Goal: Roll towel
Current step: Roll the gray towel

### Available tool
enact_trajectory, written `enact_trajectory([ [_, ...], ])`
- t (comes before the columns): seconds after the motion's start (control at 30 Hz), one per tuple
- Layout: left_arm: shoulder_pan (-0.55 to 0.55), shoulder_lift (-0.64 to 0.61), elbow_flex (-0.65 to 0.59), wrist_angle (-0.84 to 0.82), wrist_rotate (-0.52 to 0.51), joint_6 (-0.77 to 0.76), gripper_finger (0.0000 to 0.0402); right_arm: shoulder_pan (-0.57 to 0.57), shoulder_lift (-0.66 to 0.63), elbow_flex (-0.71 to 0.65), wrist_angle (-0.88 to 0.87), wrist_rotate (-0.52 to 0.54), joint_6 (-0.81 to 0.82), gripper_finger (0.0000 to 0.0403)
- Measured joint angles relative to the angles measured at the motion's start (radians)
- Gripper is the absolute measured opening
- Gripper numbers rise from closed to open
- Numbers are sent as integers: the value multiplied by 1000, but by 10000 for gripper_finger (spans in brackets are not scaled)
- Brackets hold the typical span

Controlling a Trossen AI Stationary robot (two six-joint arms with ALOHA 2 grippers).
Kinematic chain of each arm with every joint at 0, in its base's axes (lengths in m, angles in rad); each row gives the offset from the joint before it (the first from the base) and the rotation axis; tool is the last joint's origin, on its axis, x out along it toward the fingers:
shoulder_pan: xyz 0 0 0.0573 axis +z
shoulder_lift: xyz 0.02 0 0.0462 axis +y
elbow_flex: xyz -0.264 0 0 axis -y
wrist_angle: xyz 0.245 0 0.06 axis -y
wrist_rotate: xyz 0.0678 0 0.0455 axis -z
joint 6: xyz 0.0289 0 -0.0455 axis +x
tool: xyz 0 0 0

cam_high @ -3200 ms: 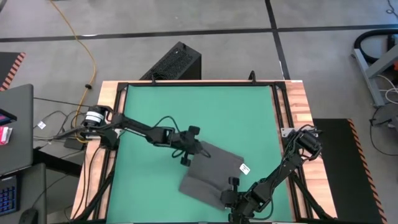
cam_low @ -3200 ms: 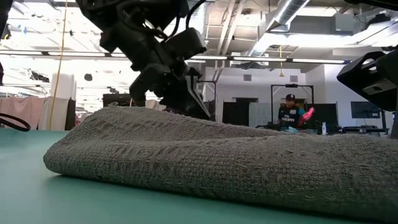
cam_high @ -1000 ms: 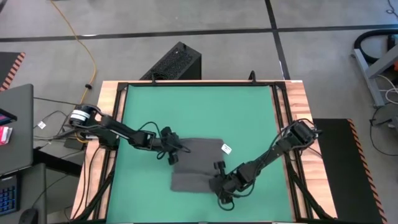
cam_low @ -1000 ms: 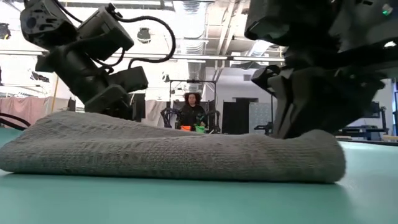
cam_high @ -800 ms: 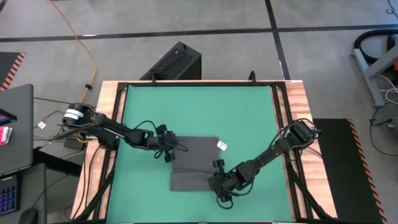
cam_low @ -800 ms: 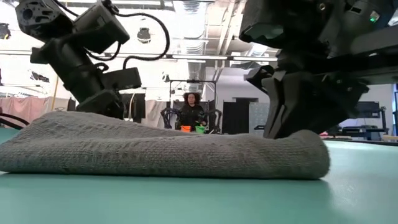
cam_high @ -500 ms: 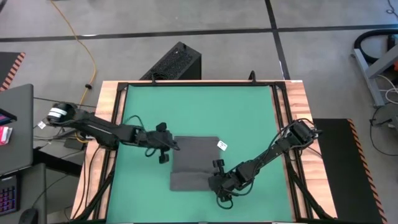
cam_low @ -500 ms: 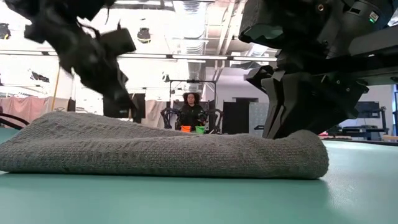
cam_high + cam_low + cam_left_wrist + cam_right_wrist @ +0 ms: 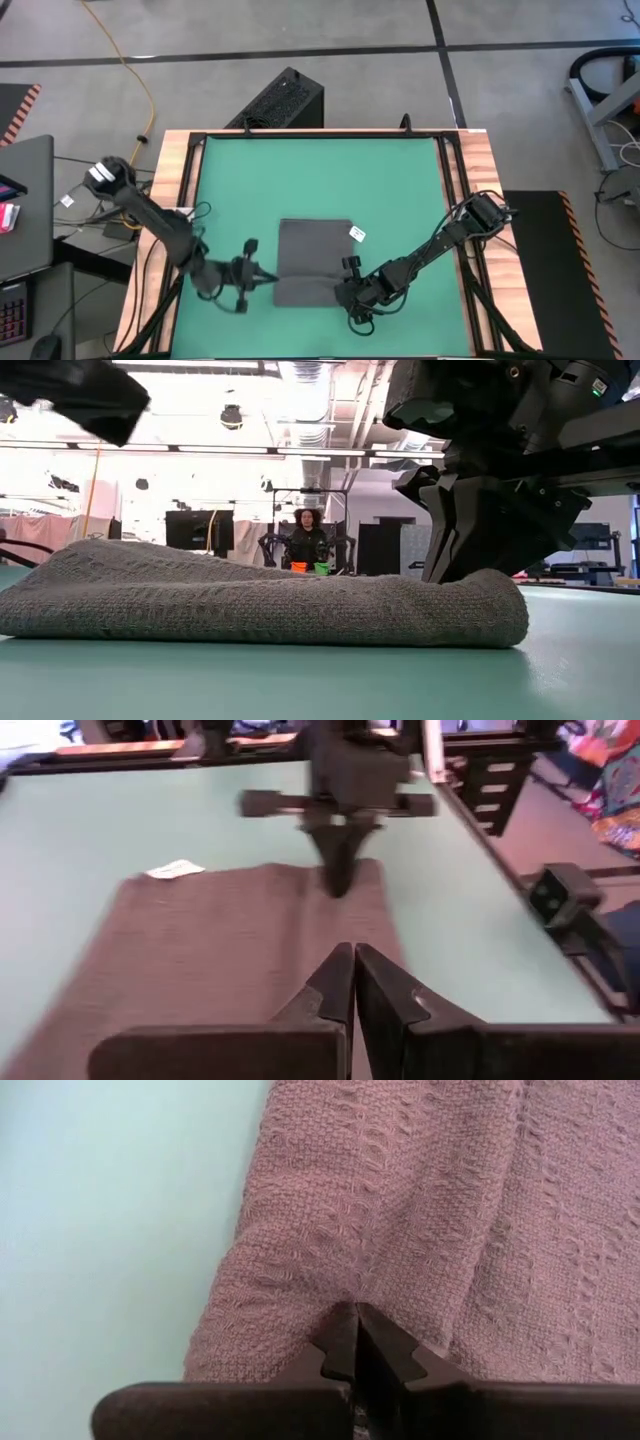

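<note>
- Your right gripper (image 9: 346,290) has its jaws pinched shut on the near fold of the towel (image 9: 313,262), at the fold's right end.
- Your left gripper (image 9: 262,281), jaws shut and empty, sits just off the fold's left end.
- The fold runs left-right, and bare counter (image 9: 320,180) lies beyond for rolling.

Plain dark grey towel (image 9: 313,260), green table (image 9: 320,180)

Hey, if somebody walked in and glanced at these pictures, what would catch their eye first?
Probably the dark grey towel folded on the green table, near its middle. The right gripper is shut on the towel's front right corner, while the left gripper, shut, sits just off the towel's left edge.
</note>
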Motion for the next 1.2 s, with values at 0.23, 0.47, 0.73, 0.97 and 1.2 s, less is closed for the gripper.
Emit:
enact_trajectory([
  [0.23, -67, 254, 25, 149, -113, -98, 0, -3, 0, 0, 7, 0, 0, 29],
  [0.47, -26, 417, 62, 148, -102, -194, 0, -3, 0, 0, 10, 0, 8, 29],
  [0.73, 11, 473, 78, 104, -56, -258, 0, -3, -5, 0, 11, 0, -7, 40],
  [0.97, 29, 473, 78, 71, -44, -298, 0, 13, -75, -1, -25, 0, -9, 71],
  [1.2, 29, 473, 78, 70, -26, -298, 0, 79, -178, -1, 2, -1, -28, 101],
])
